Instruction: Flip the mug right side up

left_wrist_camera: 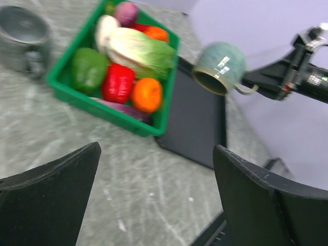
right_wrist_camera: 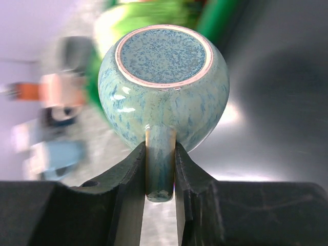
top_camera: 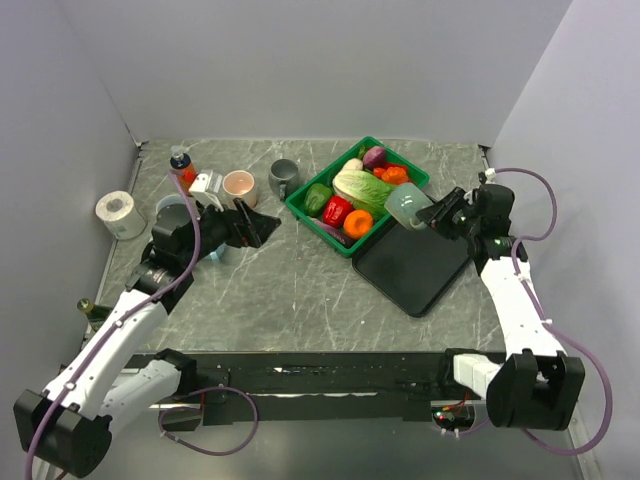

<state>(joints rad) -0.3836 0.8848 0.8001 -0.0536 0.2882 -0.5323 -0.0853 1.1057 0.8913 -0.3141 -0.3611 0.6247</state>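
The left tool (top_camera: pixel 262 225) is seen spread wide and empty, well apart from the mug (top_camera: pixel 406 206), which is clamped by its handle (right_wrist_camera: pixel 160 151) just ahead of the right tool (top_camera: pixel 432 214), over the tray (top_camera: pixel 415 285), mouth tipped down and away from it.

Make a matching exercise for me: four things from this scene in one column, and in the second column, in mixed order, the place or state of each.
Things
1. teal mug
2. grey mug
3. orange
4. left hand

Places or states
a. inside the green crate
b. open, holding nothing
c. held by its handle in the right hand
d. upright on the table, left of the crate in the top view

Pairs: 1-c, 2-d, 3-a, 4-b
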